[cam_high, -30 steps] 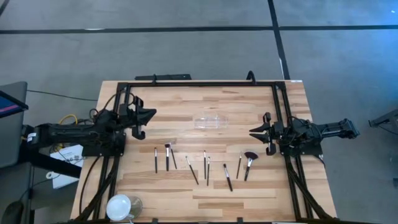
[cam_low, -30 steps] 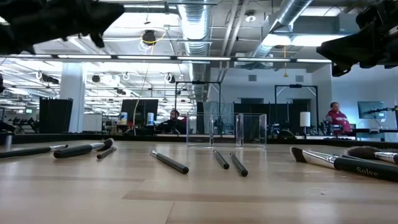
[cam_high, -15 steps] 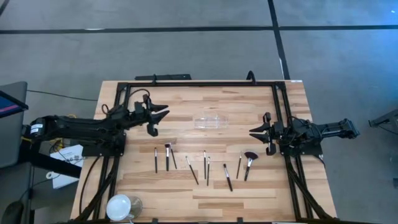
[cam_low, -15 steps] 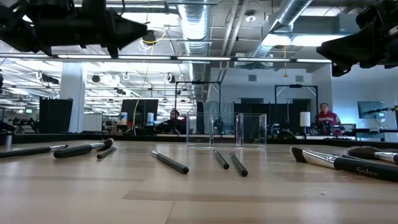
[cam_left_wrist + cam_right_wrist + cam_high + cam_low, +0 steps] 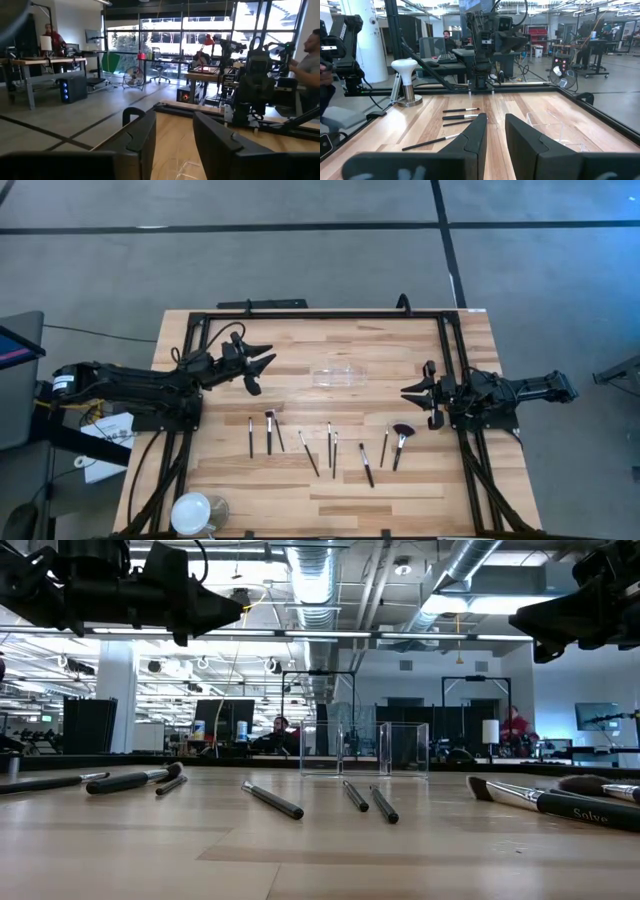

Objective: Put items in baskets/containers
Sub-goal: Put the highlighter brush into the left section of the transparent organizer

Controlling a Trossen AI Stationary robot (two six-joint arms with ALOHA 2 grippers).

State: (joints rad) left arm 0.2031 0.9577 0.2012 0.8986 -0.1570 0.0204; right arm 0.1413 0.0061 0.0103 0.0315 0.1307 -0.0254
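Nine or so slim makeup brushes (image 5: 268, 432) are lying loose in a ragged row across the middle of the wooden worktop (image 5: 330, 490), most of them pointing roughly the same way, with the fan-headed brush (image 5: 401, 442) sitting at the right end of the row. The clear plastic tray (image 5: 338, 375) is standing empty behind the row, apart from every brush. The left tool (image 5: 262, 363) is hanging in the air beyond the left end of the row, between the brushes and the tray's left side, its two fingers (image 5: 141, 137) standing spread with nothing between them. The right tool (image 5: 414, 392) is waiting just behind the fan-headed brush, its fingers (image 5: 476, 134) showing a narrow gap and gripping nothing. These brushes are looking light and stiff along the handle, with smooth, rounded dark handles that are likely to roll or slip sideways under a pinch, while the bristle tips are soft and would crush or splay if squeezed. A hold across the handle near its middle, with the fingers set square to its length, seems the safest. The neighbouring brushes are lying close together, so a wide spread risks nudging one while coming down on another. The tray looks thin-walled and light, liable to slide if a brush is pushed against it rather than dropped in.
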